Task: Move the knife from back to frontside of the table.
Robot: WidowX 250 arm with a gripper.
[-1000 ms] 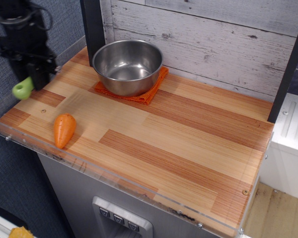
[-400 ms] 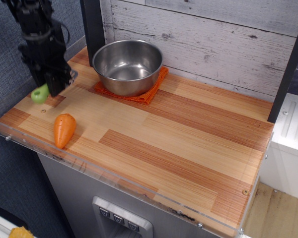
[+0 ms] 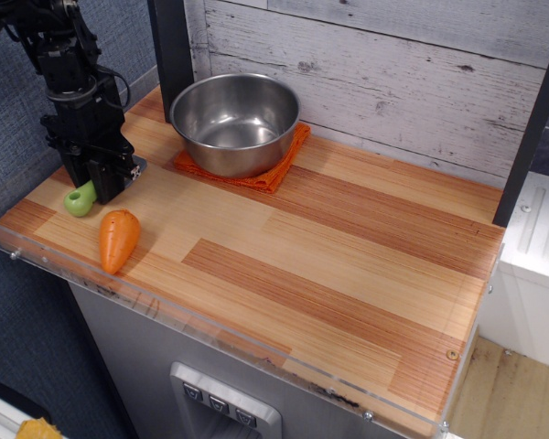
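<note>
Single view, from above and in front of the worktop (image 3: 348,265) — striped planks in light and reddish-brown wood, clear acrylic rim along the front and left edges.

Black gripper (image 3: 99,186) at the left side, pointing straight down, low over the wood. Clamped on the knife (image 3: 80,198): only the rounded lime-green handle end visible, poking out to the left from under the gripper, right at the surface. Grey head hidden behind the gripper body. Impossible to tell whether the handle touches the wood or hangs just above it.

Orange carrot (image 3: 117,239) lying just in front of the knife, near the front-left corner, pointed end toward the acrylic rim, apart from the green handle.

Steel bowl (image 3: 235,123) at the back, upright, seated on an orange cloth (image 3: 276,171) whose corners show at the front and right of the bowl. Well apart from the gripper, to its right and behind.

Whitewashed plank wall (image 3: 393,73) behind the worktop — dark upright post (image 3: 174,46) just left of the bowl. Rest of the wood bare out to the right.
</note>
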